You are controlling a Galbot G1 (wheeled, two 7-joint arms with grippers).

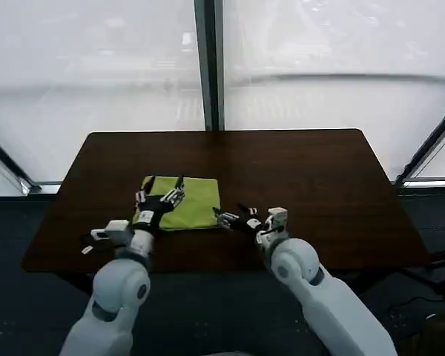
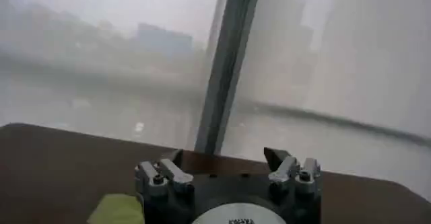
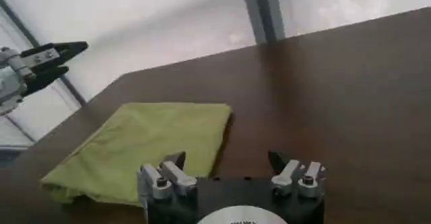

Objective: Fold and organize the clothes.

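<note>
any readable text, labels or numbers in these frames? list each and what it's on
Left gripper: dark print on the white disc of its wrist mount, too small and cut off to read.
Right gripper: same kind of print on its white disc, unreadable.
T-shirt, folded on the table: no print or label visible on the face showing.
Nothing legible anywhere.

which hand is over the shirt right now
The left hand: it hangs open above the folded shirt. The right hand, also open, sits off the shirt's edge over bare table.
</note>
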